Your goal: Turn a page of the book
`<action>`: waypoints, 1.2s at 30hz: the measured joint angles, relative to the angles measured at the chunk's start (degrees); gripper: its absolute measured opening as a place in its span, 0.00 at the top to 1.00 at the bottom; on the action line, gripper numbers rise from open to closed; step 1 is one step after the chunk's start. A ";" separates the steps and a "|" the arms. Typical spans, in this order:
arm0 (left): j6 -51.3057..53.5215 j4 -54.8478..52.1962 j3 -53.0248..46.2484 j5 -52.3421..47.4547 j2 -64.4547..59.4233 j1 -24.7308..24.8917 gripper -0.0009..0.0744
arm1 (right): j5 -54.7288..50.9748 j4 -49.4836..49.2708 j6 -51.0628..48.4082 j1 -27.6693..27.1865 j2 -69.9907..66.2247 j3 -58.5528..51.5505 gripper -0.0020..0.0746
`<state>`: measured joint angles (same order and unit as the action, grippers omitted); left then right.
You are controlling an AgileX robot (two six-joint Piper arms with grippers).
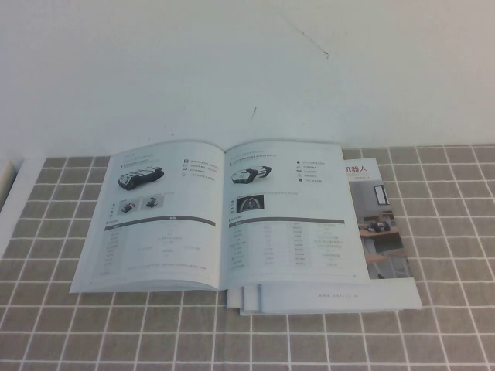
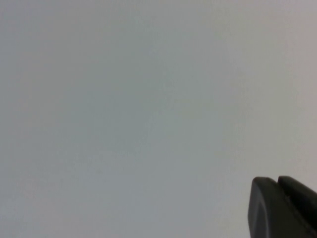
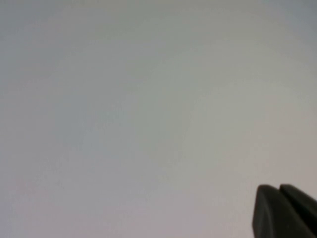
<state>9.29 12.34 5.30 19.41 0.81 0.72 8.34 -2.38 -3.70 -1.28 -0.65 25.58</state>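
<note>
Currently: nothing in contact, both arms absent from the high view.
Book [image 1: 220,212]: lies open and flat on the tiled worktop [image 1: 46,325], mid-scene, spine running away from the robot.
Page [image 1: 290,212]: right-hand leaf, flat, shows a black-and-white device up top, dark arch photo below, table under a dark bar.
Magazine [image 1: 379,224]: under the book's right side, sticks out to the right, red characters visible; its near edge pokes out toward the robot too.
Left end effector [image 2: 282,208]: only dark fingertips in a corner of its wrist view against blank white; the two tips appear pressed together, holding nothing.
Right end effector [image 3: 283,210]: same look in its wrist view, tips together, shut and empty, blank white behind.
Stage: judged as the very start, page not yet touched.
Risk 1: glossy thin leaf, closed tips could slide over it without lifting the edge.
Risk 2: page edge sits right over the magazine, so a low pinch may catch the magazine or several leaves.
Risk 3: dragging sideways could shift the whole book since nothing pins it.
</note>
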 joint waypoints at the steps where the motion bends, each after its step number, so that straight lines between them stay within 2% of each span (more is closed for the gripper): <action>1: -0.08 0.68 2.30 -4.55 0.00 0.00 0.99 | -2.50 0.00 0.00 0.00 -0.85 1.91 0.98; 6: -0.35 3.08 11.53 -25.71 -0.29 0.00 0.99 | -17.79 -1.94 -0.29 0.00 -6.44 8.33 0.98; 9: -0.35 6.06 13.92 -31.48 -1.50 0.00 0.99 | -27.71 -5.26 -3.31 0.00 -11.44 9.33 0.98; 13: -0.44 9.65 14.10 -32.66 -2.88 0.00 0.99 | -41.20 -13.21 -13.62 0.00 -20.41 9.33 0.98; 15: -0.28 10.08 14.10 -32.64 -4.00 0.00 0.99 | -44.72 -17.42 -18.01 0.00 -25.80 9.33 0.98; 19: 0.95 10.75 15.07 -29.17 -9.07 0.00 0.99 | -43.76 -28.81 -22.89 0.00 -36.31 9.33 0.98; 23: 1.08 10.75 20.90 -26.56 -18.79 0.00 0.99 | -41.01 -38.24 -28.59 0.00 -46.46 9.33 0.98; 30: 1.62 15.73 32.67 -26.51 -39.56 0.00 0.99 | -45.24 -54.05 -53.51 0.00 -62.87 9.33 0.98; 36: 3.92 26.56 34.32 -22.91 -54.69 0.00 0.99 | -48.59 -64.60 -67.48 0.00 -72.03 9.33 0.98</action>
<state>13.21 38.90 39.62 -3.50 -53.88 0.72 -40.25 -66.99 -71.18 -1.28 -72.68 34.91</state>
